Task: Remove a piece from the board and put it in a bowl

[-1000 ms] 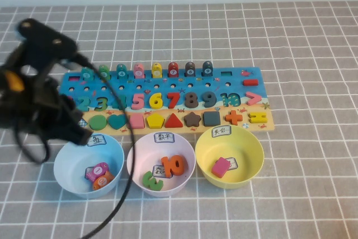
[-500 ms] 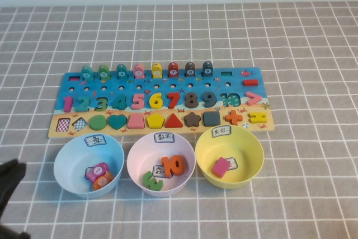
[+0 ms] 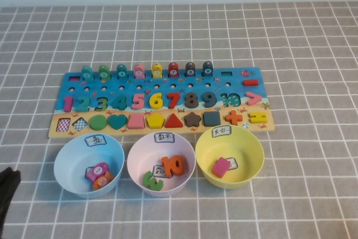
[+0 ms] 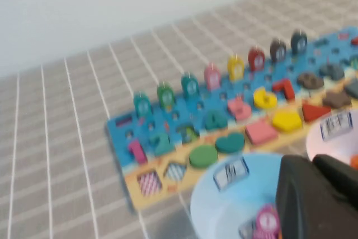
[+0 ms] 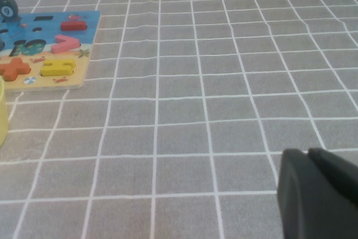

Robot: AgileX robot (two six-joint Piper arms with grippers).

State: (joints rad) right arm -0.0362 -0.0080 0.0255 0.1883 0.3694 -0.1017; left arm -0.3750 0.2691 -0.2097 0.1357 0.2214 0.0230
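Pink bowl (image 3: 161, 163) beside blue bowl (image 3: 88, 163); piece (image 3: 99, 170) apparently inside.

High view looks down over board (image 3: 161, 100) from bowl side; both wrist views low, nearer, share board.

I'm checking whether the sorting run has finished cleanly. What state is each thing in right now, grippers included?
piece: lying in the blue bowl beside an orange piece.
blue bowl: upright, holding two pieces.
board: flat on the table, two slots at its lower left empty.
pink bowl: upright, holding number pieces.
yellow bowl: upright, holding one pink piece.
left gripper: shut, empty, pulled back near the blue bowl.
right gripper: shut, empty, parked over bare table.
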